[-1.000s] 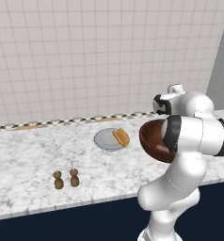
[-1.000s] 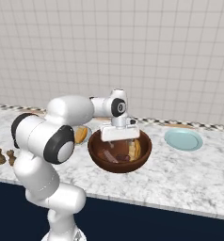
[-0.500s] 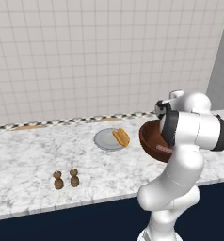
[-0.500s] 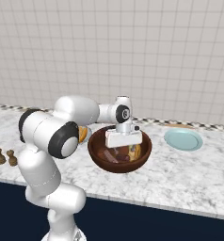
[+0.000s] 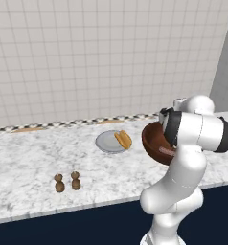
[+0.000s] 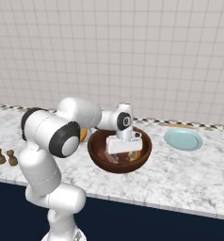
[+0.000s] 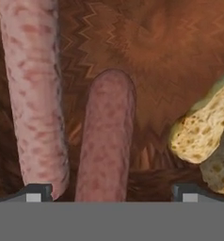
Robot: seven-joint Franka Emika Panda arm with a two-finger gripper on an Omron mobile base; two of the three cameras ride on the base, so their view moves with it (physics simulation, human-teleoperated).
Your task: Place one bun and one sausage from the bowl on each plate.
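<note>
Reaching down into the bowl [image 6: 119,153] in the right base view, the gripper [image 6: 124,149] sits inside the rim, fingers spread wide, nothing pinched. Pale blue-green plate [image 6: 183,140] lies bare to the bowl's right, well apart; two small brown shakers [image 6: 5,156] stand at the counter's left end. Left base view: grey plate [image 5: 108,142] carries a bun [image 5: 122,139], bowl [image 5: 153,141] partly hidden behind the arm. Hand view: finger tips [image 7: 35,192] far apart, low over two sausages [image 7: 106,146] lying side by side on the bowl floor, a bun [image 7: 204,128] off to the right; contact can't be told. No readable writing anywhere.
</note>
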